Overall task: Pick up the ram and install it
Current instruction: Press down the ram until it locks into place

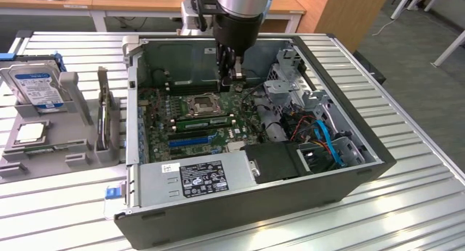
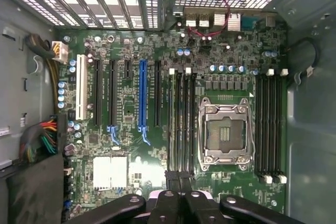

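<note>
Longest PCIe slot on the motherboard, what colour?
Blue. The long slot stands out among black slots, clearest in the wrist view.

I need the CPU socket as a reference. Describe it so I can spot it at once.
Look inside the open computer case at the green motherboard. The CPU socket sits between two banks of long, narrow black memory slots. Unlike those thin strips, it is a square, silver metal frame around a dark centre.
</note>
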`<action>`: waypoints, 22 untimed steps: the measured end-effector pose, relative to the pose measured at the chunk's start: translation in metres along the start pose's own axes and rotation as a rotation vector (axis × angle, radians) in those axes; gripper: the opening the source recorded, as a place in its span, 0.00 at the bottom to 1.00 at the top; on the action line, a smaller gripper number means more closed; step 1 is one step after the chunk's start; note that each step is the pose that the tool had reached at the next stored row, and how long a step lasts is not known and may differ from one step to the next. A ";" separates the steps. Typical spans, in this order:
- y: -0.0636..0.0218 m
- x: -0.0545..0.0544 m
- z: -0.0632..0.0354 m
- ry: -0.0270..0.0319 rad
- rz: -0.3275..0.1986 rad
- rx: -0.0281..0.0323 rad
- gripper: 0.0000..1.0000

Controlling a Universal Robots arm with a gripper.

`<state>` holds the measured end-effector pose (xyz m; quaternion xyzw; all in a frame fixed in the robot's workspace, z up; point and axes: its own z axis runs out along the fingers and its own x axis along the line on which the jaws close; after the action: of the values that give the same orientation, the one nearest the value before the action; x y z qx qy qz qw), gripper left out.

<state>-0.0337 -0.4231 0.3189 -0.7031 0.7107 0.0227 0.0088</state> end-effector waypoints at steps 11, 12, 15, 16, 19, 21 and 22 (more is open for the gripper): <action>-0.0004 0.001 0.0200 -0.0002 0.000 0.0000 0.10; -0.0004 0.001 0.0218 -0.0003 0.000 0.0000 0.10; -0.0005 0.001 0.0273 -0.0003 0.000 0.0000 0.10; -0.0006 0.001 0.0291 -0.0003 0.000 0.0000 0.10; -0.0007 0.002 0.0344 -0.0001 0.000 -0.0001 0.10; -0.0008 0.002 0.0382 -0.0002 0.000 0.0000 0.10; -0.0008 0.002 0.0400 -0.0003 0.000 0.0000 0.10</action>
<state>-0.0337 -0.4231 0.2789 -0.7031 0.7107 0.0228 0.0089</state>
